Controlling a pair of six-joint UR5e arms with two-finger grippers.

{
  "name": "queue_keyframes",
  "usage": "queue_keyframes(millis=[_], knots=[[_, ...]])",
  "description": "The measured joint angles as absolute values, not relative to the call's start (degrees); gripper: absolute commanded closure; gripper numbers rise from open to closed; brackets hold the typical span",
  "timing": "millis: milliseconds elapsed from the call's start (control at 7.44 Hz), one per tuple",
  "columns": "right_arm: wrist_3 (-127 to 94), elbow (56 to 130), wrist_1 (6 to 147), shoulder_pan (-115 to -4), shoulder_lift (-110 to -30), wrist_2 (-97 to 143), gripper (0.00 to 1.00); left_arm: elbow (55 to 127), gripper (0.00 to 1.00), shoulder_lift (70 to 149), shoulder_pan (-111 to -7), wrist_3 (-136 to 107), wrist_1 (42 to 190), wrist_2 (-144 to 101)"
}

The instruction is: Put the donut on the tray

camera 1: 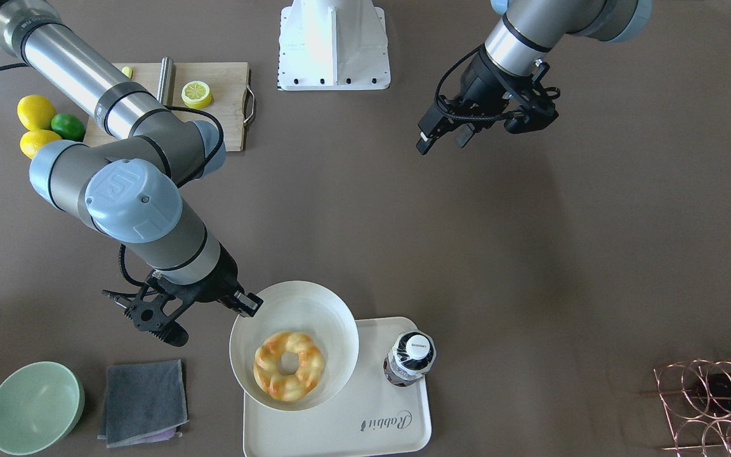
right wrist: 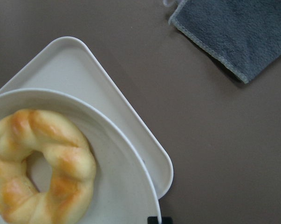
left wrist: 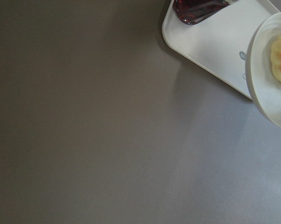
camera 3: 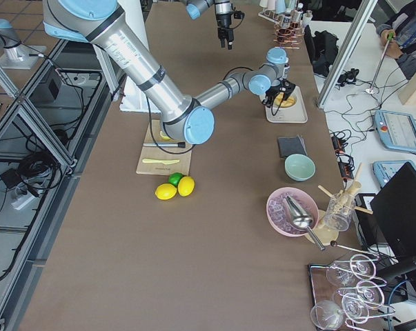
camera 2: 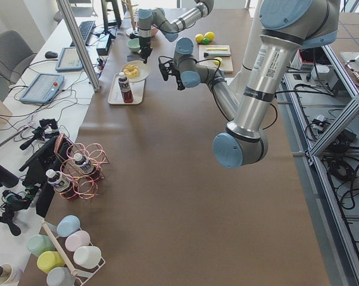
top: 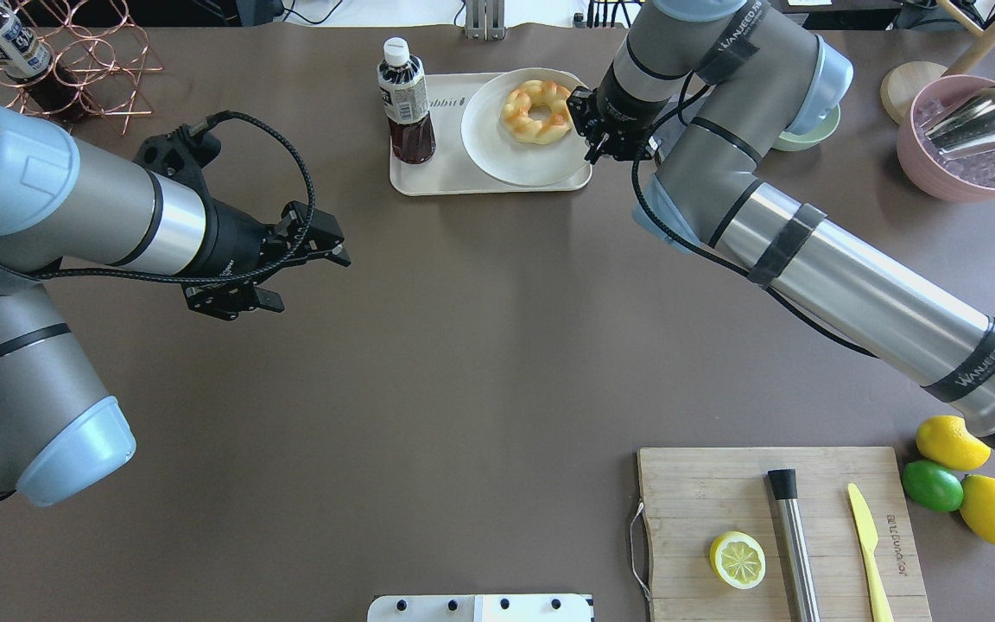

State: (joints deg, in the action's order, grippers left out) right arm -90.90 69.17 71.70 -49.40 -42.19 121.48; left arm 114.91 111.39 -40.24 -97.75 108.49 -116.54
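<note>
The donut (camera 1: 289, 365), a golden twisted ring, lies in a white bowl (camera 1: 302, 304) that is held in the air above the cream tray (camera 1: 353, 419) and overhangs its edge. My right gripper (camera 1: 245, 303) is at the bowl's rim, shut on it. The right wrist view shows the donut (right wrist: 42, 168), the bowl (right wrist: 117, 177) and the tray corner (right wrist: 61, 65) close below. In the overhead view the right gripper (top: 594, 138) sits at the bowl's (top: 497, 155) right rim, next to the donut (top: 536, 111). My left gripper (top: 303, 276) is open and empty above bare table, well away from the tray (top: 428, 177).
A dark drink bottle (camera 1: 410, 358) stands on the tray beside the bowl. A grey cloth (camera 1: 143, 401) and a green bowl (camera 1: 34, 406) lie near the right arm. A cutting board (top: 705, 492) with a lemon half, lemons and a lime sit near the robot. A copper wire rack (camera 1: 714, 406) stands at the far corner.
</note>
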Motion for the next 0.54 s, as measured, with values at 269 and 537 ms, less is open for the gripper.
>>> queue_keyframes(millis=[269,537], knots=[[-99.8,58.4,65.0,-48.9,-36.7,118.6,1.0,115.1,0.04,108.4,-41.7,-93.8,108.4,-116.7],[-107.0,52.2,60.6,-47.3,-33.9,115.5,1.0,115.3,0.03,106.9,-42.6,-92.6,108.4,-117.2]])
